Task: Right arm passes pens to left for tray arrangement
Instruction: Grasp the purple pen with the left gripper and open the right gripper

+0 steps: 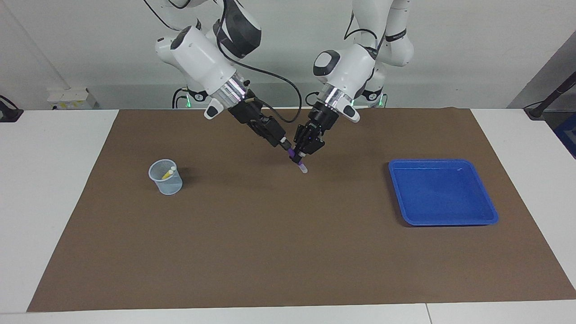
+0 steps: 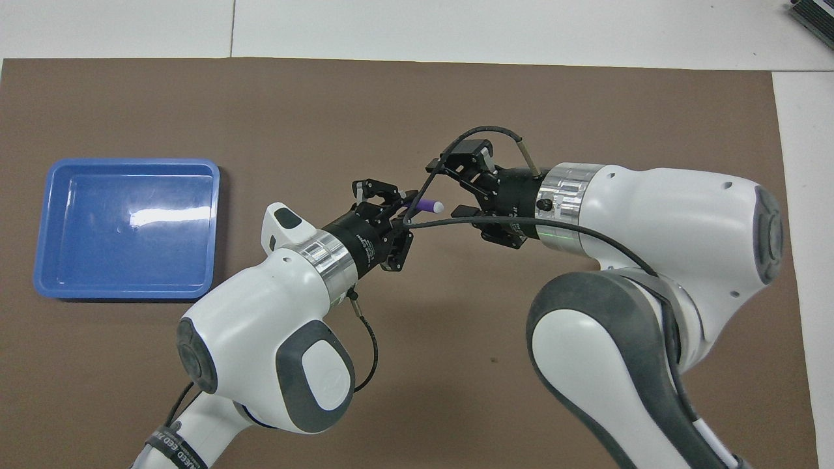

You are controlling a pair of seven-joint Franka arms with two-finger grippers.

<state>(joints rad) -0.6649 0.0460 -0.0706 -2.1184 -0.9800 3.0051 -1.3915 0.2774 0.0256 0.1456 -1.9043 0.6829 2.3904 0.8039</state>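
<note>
The purple pen [image 1: 295, 160] hangs tilted over the middle of the brown mat, whitish cap end down. My left gripper [image 1: 300, 153] is shut on it. In the overhead view the pen [image 2: 423, 206] sticks out of the left gripper [image 2: 399, 205] toward my right gripper [image 2: 456, 187], whose fingers stand apart just off the cap end. The right gripper [image 1: 285, 145] sits close beside the pen's upper end. The blue tray [image 1: 443, 192] lies bare toward the left arm's end, also in the overhead view [image 2: 127, 228]. A yellow pen [image 1: 168, 173] stands in a cup. I see no green pen.
A small pale-blue mesh cup [image 1: 165, 177] stands on the mat toward the right arm's end; the right arm hides it in the overhead view. The brown mat [image 1: 288, 252] covers most of the white table. A black cable [image 2: 521, 225] loops from the right wrist.
</note>
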